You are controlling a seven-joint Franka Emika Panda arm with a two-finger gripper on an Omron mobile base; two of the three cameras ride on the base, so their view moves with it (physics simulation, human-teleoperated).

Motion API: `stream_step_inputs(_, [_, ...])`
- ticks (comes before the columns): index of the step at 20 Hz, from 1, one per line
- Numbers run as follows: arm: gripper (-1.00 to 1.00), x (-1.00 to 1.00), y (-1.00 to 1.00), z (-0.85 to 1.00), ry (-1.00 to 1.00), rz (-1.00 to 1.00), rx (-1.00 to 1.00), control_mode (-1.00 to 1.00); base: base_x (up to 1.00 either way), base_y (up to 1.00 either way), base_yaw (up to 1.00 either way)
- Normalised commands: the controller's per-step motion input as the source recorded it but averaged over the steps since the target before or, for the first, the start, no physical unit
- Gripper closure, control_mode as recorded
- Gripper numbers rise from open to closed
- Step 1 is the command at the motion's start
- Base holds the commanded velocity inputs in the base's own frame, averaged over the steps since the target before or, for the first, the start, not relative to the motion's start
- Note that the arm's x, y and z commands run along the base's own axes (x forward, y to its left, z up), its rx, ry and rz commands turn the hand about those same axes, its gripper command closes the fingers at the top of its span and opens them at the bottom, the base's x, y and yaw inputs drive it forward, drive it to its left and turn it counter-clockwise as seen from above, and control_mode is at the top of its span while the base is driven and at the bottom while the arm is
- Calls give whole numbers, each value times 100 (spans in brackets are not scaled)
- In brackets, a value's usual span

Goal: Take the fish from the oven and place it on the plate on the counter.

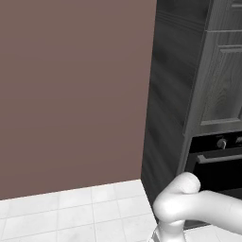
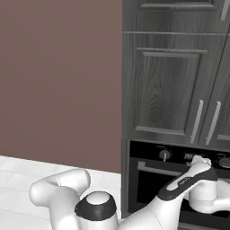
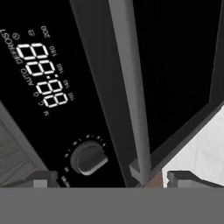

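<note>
The oven (image 2: 152, 188) sits built into dark wood cabinetry, its black door closed, so the fish is hidden. The plate and the counter are out of view. The oven (image 1: 215, 163) also appears at the right edge of the left base view. My gripper (image 2: 197, 160) hovers right in front of the control strip at the oven's upper left. In the hand view my gripper (image 3: 117, 179) is open, fingertips (image 3: 41, 178) wide apart. The end of the grey door handle (image 3: 131, 87) lies between them. A round knob (image 3: 89, 158) and the lit display (image 3: 41, 74) are just beyond.
Dark wood cupboard doors (image 2: 170, 90) with vertical pulls rise above the oven. A brown wall (image 1: 71, 94) stands to the left over a white tiled floor (image 1: 71, 212). My arm's elbow (image 1: 189, 201) bends low in front of the oven.
</note>
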Motion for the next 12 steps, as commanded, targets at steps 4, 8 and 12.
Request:
stream_step_inputs(4, [-100,41,-14,-37,-4,-14,-1,-100,0,0,0])
stream_step_inputs(8, [-100,39,-17,-37,0,-24,0,-100,0,0,0])
stream_step_inputs(12, [-100,37,-24,-40,0,-28,0,-100,0,0,0])
